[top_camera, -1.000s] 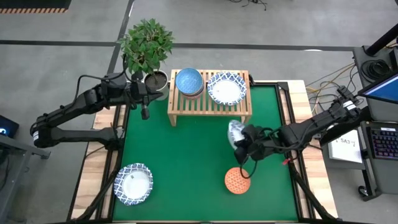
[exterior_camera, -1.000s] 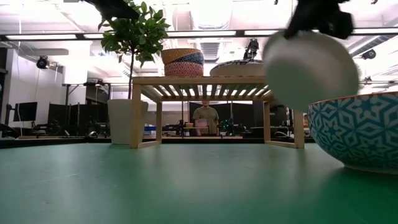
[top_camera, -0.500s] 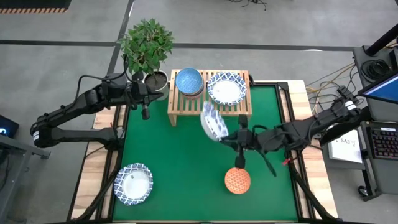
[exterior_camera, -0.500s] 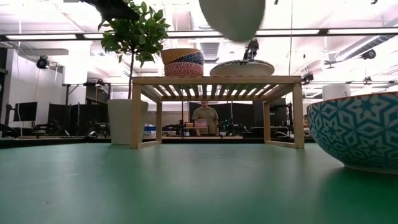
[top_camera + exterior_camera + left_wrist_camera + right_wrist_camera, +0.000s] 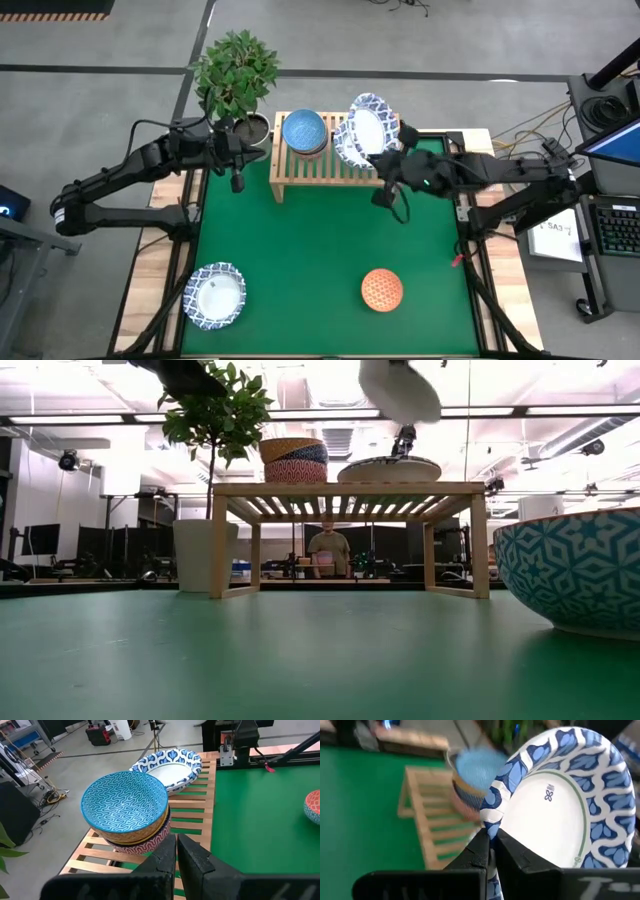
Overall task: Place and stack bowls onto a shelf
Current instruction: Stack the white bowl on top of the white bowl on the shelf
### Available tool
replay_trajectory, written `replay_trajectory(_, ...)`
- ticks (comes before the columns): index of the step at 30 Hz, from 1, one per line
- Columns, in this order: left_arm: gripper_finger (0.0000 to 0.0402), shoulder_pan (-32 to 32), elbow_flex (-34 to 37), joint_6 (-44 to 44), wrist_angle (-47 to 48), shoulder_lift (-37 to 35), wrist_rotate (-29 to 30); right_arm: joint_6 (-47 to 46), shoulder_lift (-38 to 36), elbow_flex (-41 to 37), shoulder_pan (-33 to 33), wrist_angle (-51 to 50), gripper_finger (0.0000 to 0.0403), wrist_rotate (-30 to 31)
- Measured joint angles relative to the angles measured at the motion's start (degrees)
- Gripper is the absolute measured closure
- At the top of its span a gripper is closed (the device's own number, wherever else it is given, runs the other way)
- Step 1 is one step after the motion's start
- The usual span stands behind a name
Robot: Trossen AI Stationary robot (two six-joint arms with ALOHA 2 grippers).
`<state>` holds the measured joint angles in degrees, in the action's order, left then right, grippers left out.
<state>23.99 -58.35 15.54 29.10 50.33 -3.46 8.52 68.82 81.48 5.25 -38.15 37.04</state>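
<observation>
Right gripper (image 5: 490,847) is pinched tight on the rim of a wide white bowl (image 5: 369,122), holding it tilted in the air above the shelf (image 5: 335,172)'s right end, where 1 matching bowl (image 5: 170,767) already sits. Looks thin, papery and flexible, so a rim pinch could slip. Left gripper (image 5: 176,852) idles closed and empty near the small-bowl stack (image 5: 129,812); 3 bowls are in it.

Closed fingers (image 5: 176,851) before stacked bowls (image 5: 127,812) on shelf (image 5: 192,815).
</observation>
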Motion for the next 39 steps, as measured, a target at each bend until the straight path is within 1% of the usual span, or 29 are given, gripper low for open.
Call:
replay_trajectory(2, 0.0402, 0.0, 0.0, -0.03, 0.0, 0.29, -0.01, -0.63, 0.33, -0.06, -3.34, -2.51, 0.0391, -3.9)
replay_trajectory(4, 0.0402, 0.0, 0.0, -0.03, 0.0, 0.62, 0.0, -1.06, 0.65, -0.68, -5.97, -2.89, 0.0391, -7.39)
replay_trajectory(6, 0.0402, 0.0, 0.0, -0.06, 0.01, 0.89, 0.0, -0.96, 0.74, -1.3, -7.93, -2.75, 0.0391, -8.96)
replay_trajectory(10, 0.0402, 0.0, 0.0, -0.1, 0.04, 1.06, -0.02, 0.05, 1.76, -1.75, -10.28, -3.41, 0.0391, -8.91)
replay_trajectory(14, 0.0402, 0.0, 0.0, -0.08, 0.04, 0.98, -0.02, 0.94, 2.55, -1.75, -11.17, -3.31, 0.039, -9.0)
replay_trajectory(24, 0.0402, 0.0, 0.0, -0.05, 0.07, 0.97, 0.0, 2.64, 5.23, -1.75, -11.67, -3.55, 0.039, -8.58)
replay_trajectory(33, 0.0402, -0.02, 0.0, -0.03, 0.22, 0.97, -0.02, 1.43, 5.64, -1.71, -12.5, -3.56, 0.0389, -8.57)
replay_trajectory(36, 0.0402, -0.01, 0.0, -0.03, 0.2, 0.97, -0.01, 1.28, 5.64, -1.71, -13.08, -3.57, 0.0377, -8.53)
replay_trajectory(39, 0.0402, -0.02, 0.0, -0.03, 0.17, 0.97, -0.01, 1.0, 5.64, -1.71, -13.48, -3.56, 0.035, -8.53)
